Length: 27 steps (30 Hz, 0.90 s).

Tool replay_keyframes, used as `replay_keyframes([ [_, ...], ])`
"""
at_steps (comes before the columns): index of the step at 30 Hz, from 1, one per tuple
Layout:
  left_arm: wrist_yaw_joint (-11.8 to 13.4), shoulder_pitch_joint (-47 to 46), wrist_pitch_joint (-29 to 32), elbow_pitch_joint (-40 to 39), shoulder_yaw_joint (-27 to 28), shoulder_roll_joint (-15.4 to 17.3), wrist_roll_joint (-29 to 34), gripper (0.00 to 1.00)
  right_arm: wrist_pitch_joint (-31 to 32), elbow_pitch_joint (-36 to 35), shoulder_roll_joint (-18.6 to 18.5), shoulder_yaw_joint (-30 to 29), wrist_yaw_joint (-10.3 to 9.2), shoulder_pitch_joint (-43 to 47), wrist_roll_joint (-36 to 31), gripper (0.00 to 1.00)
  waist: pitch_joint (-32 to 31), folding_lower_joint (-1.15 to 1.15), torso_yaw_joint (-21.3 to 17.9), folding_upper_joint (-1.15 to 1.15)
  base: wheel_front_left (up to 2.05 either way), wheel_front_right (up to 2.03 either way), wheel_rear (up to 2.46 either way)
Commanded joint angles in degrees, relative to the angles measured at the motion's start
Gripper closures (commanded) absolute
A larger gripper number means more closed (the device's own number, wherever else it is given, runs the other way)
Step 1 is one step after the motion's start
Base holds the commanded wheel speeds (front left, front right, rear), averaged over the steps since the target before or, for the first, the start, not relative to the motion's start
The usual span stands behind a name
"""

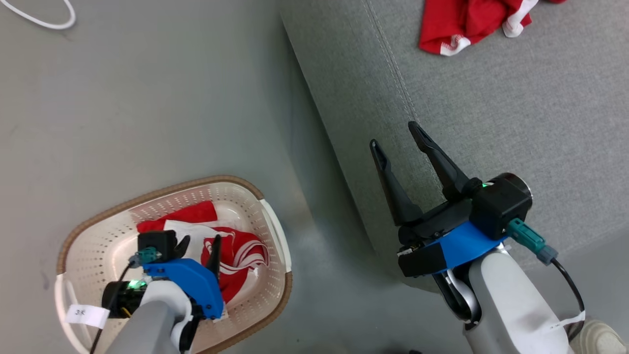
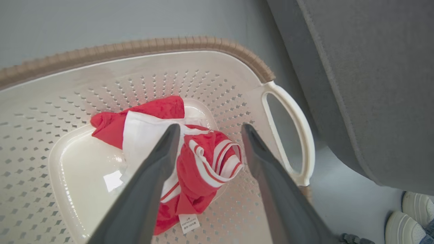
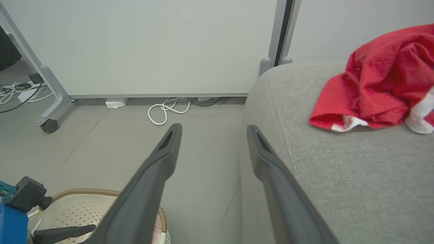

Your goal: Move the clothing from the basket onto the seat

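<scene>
A red garment with white stripes point(image 2: 206, 162) point(image 1: 241, 253) lies crumpled in the cream basket point(image 1: 98, 231) point(image 2: 67, 112) on the floor. My left gripper point(image 1: 199, 245) point(image 2: 208, 130) hangs open inside the basket, its fingers straddling the striped fabric from above with nothing held. On the grey seat point(image 1: 516, 98) point(image 3: 356, 176) rests a plain red garment with white trim point(image 1: 467, 22) point(image 3: 383, 81) at the far right. Over the seat's near edge my right gripper point(image 1: 395, 135) point(image 3: 213, 130) stands open and holds nothing.
The basket has a white side handle point(image 2: 291, 132) facing the seat. White cables point(image 3: 168, 110) point(image 1: 46, 17) lie on the floor by a wall panel, near a wheeled metal stand point(image 3: 51, 101). A person's shoes point(image 2: 413, 217) point(image 1: 602, 337) stand beside the seat's corner.
</scene>
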Motion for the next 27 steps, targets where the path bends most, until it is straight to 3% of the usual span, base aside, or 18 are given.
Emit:
replay_keyframes([
  [1, -0.4, -1.34, 0.44, 1.18, 0.27, 0.47, -0.66, 0.0, -0.56, 0.23, -0.02, 0.5, 0.01, -1.12, 0.7, 0.0, 0.51, -0.01, -0.51, 0.0, 0.0, 0.0, 0.0],
  [8, -0.4, -5.47, 2.73, 6.96, 1.69, 1.54, -3.31, 0.0, -1.6, -0.33, -0.01, 1.87, 0.01, -3.43, 1.99, 0.0, 5.21, -0.01, -4.16, 0.0, 0.0, 0.0, 0.0],
  [12, 2.15, -8.14, 4.39, 10.46, 2.01, 2.2, -3.52, 0.0, -2.08, -0.65, -0.02, 1.8, 0.01, -3.62, 2.83, 0.0, 8.05, -0.01, -5.3, 0.0, 0.0, 0.0, 0.0],
  [19, 3.48, -9.94, 7.82, 14.16, 2.17, 1.76, -4.44, 0.01, -2.39, -0.59, -0.03, 2.51, 0.01, -4.36, 4.02, 0.0, 9.78, -0.01, -5.58, 0.0, 0.0, 0.0, 0.0],
  [20, 3.3, -10.17, 8.08, 14.33, 1.7, 1.73, -4.12, 0.61, -2.41, -0.53, -0.02, 2.63, 0.01, -4.6, 4.07, 0.0, 9.84, -0.01, -5.57, 0.0, 0.0, 0.0, 0.0],
  [21, 3.02, -10.41, 7.98, 14.38, 1.48, 1.7, -4.02, 1.0, -2.43, -0.52, -0.02, 2.73, 0.01, -4.83, 4.21, 0.0, 9.87, -0.01, -5.54, 0.0, 0.0, 0.0, 0.0],
  [27, 1.64, -10.7, 8.28, 15.04, 0.96, 1.61, -4.67, 1.0, -2.44, -0.63, -0.02, 2.86, 0.01, -5.16, 4.36, 0.0, 9.35, -0.01, -5.32, 0.0, 0.0, 0.0, 0.0],
])
